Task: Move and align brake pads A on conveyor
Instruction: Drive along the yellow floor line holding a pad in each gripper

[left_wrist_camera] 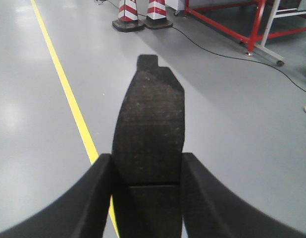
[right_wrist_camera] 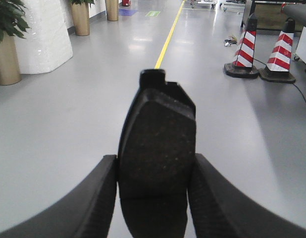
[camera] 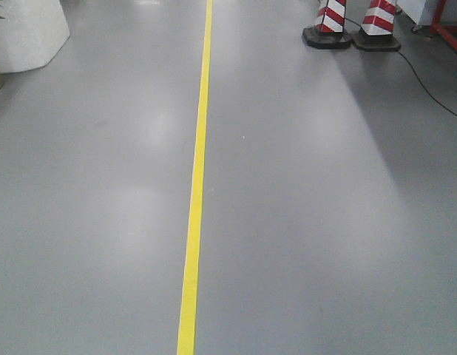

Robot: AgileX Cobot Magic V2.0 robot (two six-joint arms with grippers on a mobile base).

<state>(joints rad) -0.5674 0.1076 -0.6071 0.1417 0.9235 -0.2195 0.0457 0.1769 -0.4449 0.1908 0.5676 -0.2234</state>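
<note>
A dark grey brake pad (left_wrist_camera: 150, 134) stands out lengthwise from my left gripper (left_wrist_camera: 147, 166), whose two black fingers are shut on its long sides; a thin groove crosses it near the fingertips. My right gripper (right_wrist_camera: 154, 166) is shut on a second brake pad (right_wrist_camera: 158, 144) in the same way, its notched end pointing away. Both pads hang above bare grey floor. The conveyor is out of view in all three views. The front view holds neither gripper nor pad.
A yellow floor line (camera: 197, 177) runs straight ahead. Two red-and-white cones (camera: 352, 26) stand at the far right, with a black cable (camera: 428, 85) trailing past. A red-framed stand (left_wrist_camera: 227, 22), a white pillar (right_wrist_camera: 41, 34) and potted plants (right_wrist_camera: 7, 44) flank the aisle.
</note>
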